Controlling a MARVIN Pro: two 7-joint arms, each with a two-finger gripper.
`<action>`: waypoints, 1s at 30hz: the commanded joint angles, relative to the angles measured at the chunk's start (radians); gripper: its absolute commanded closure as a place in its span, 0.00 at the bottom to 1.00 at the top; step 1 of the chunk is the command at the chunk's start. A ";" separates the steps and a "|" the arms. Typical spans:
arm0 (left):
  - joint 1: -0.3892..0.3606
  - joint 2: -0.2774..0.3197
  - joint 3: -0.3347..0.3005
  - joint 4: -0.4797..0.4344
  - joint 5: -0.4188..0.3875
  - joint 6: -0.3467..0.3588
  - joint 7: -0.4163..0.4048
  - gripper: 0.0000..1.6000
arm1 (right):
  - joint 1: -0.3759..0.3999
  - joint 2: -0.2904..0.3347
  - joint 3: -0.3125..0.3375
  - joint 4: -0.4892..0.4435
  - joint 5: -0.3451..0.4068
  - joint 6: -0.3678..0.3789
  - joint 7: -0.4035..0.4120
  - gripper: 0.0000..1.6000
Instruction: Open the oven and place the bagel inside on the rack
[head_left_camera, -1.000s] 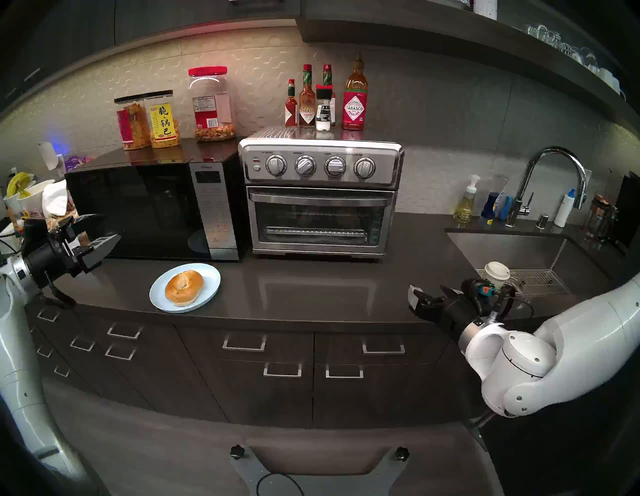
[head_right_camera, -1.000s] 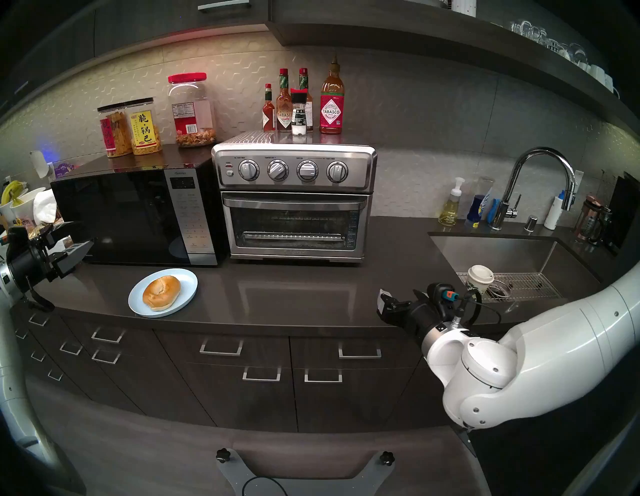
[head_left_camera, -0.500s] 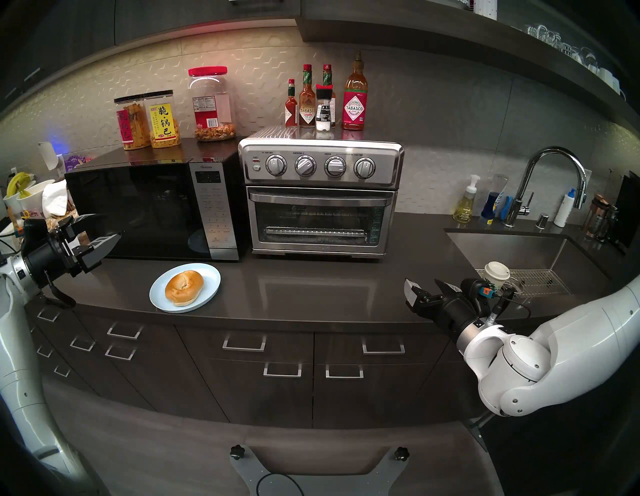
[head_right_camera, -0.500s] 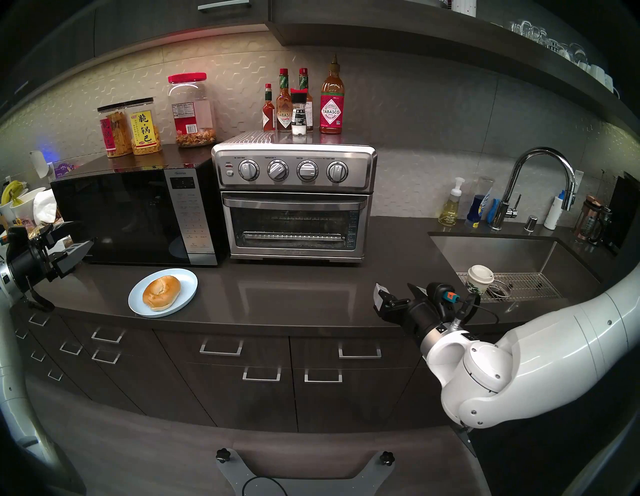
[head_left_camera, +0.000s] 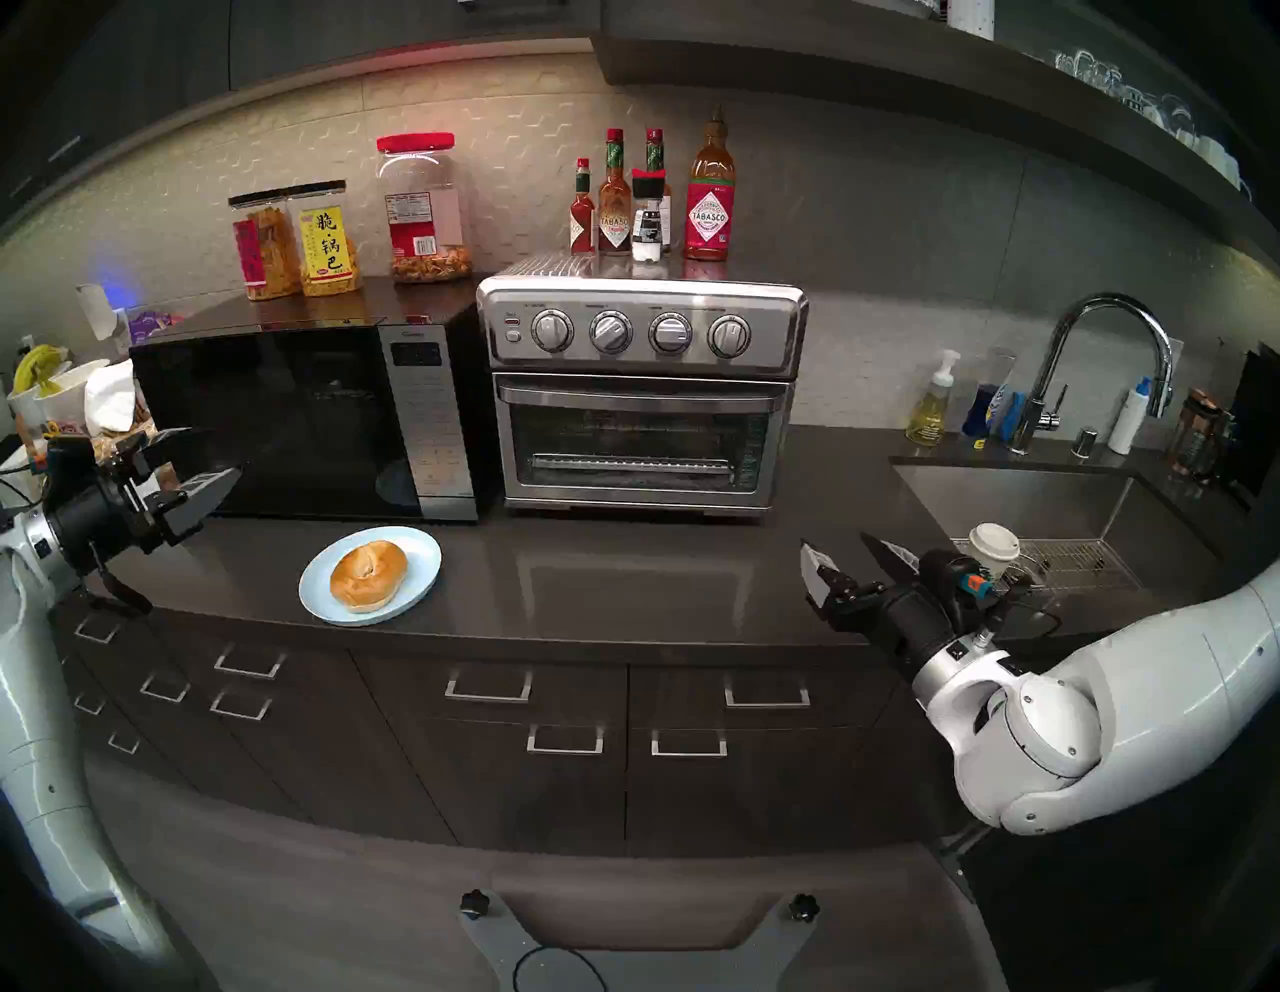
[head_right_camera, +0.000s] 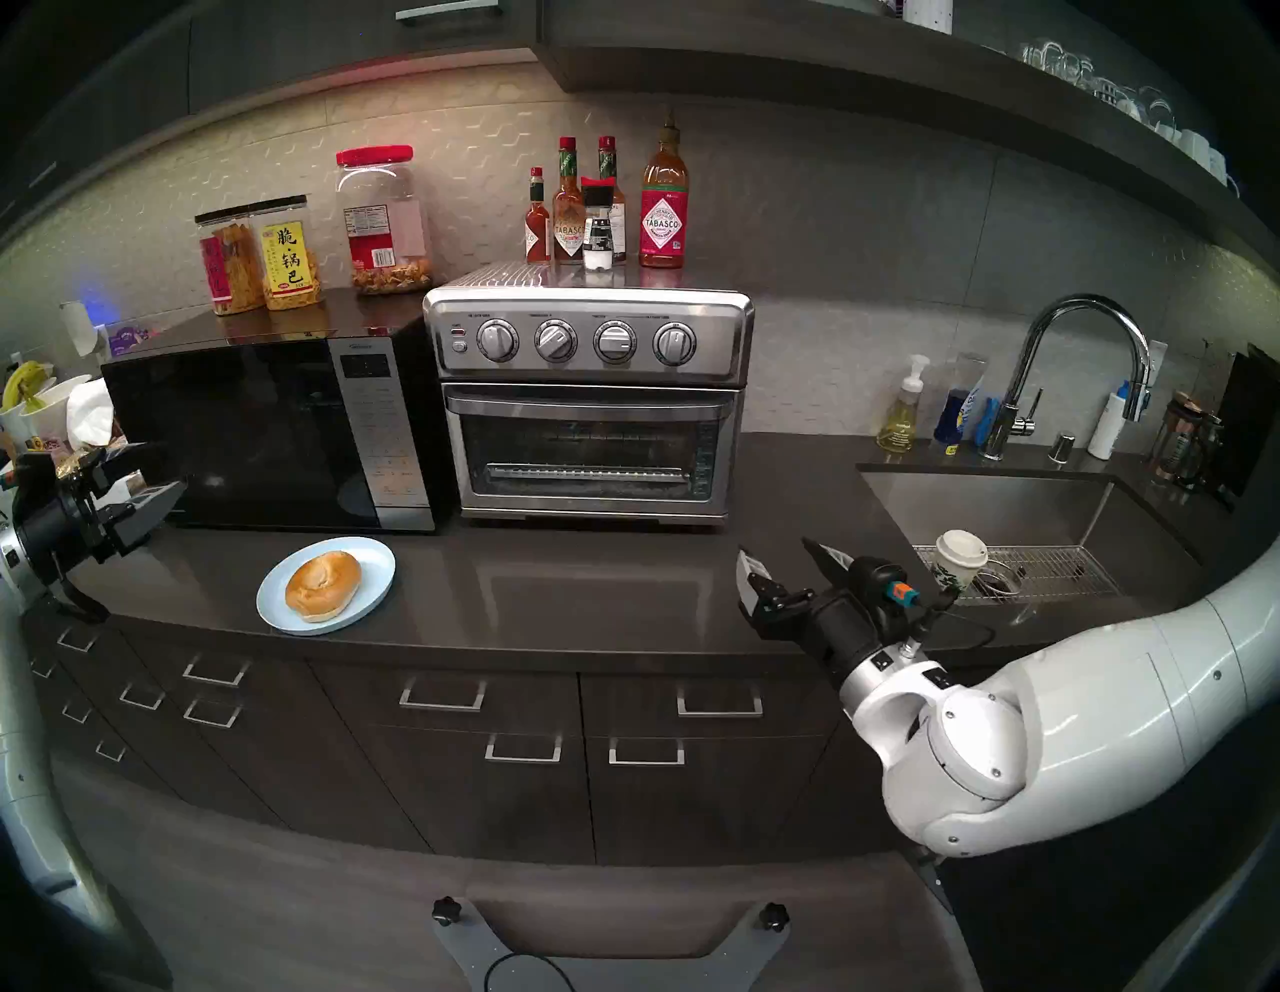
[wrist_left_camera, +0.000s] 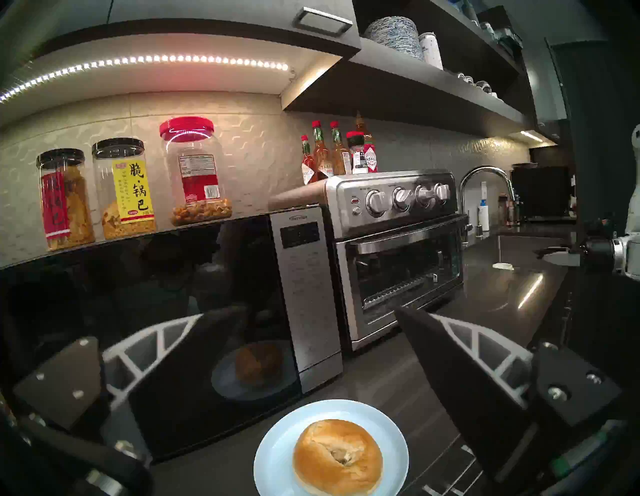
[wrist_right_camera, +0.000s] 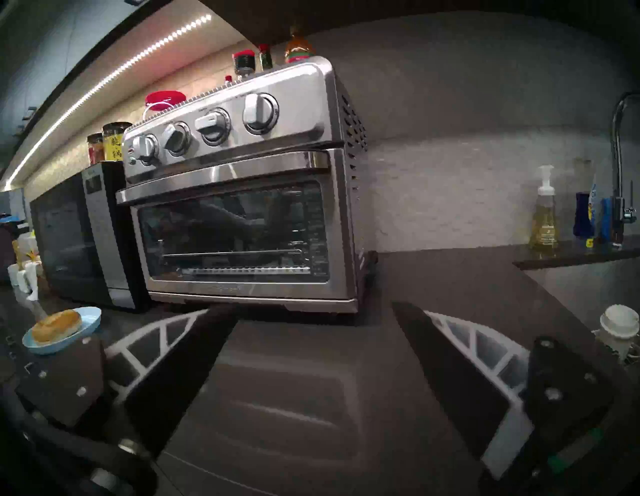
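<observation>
The oven (head_left_camera: 643, 395) stands at the back of the surface (head_left_camera: 623, 575), near its middle, with the door (head_left_camera: 641, 443) shut and the bar handle (head_left_camera: 641, 398) across the door's top. The rack (head_left_camera: 634, 463) is visible through the door glass, low in the cavity. A black microwave (head_left_camera: 305, 422) stands just beside the oven on its left. Sauce bottles (head_left_camera: 710, 201) stand on the oven's top.

The bagel (head_left_camera: 367, 575) lies on a pale blue plate (head_left_camera: 415, 554) near the front edge of the surface, left of centre, in front of the microwave's keypad side.

The left hand (head_left_camera: 208, 461) is level above the left end of the surface, in front of the microwave; its fingers are spread apart and hold nothing. The right hand (head_left_camera: 841, 554) is level above the front edge of the surface, right of the oven, pointing toward the oven; its fingers are spread apart and hold nothing. Neither hand touches the oven or the bagel.

A sink (head_left_camera: 1039, 499) is set into the right end of the surface, with a lidded paper cup (head_left_camera: 994, 547) at its near edge.
</observation>
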 joint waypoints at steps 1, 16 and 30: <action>-0.006 0.005 -0.004 -0.014 -0.003 0.002 0.000 0.00 | 0.004 0.007 0.028 0.021 -0.100 -0.008 -0.024 0.00; -0.004 0.003 -0.002 -0.004 0.000 -0.001 0.000 0.00 | 0.138 -0.008 0.128 0.017 -0.142 0.071 -0.010 0.00; -0.005 0.004 -0.002 -0.002 0.003 -0.003 -0.001 0.00 | 0.292 -0.007 0.319 0.069 -0.141 0.089 -0.021 0.00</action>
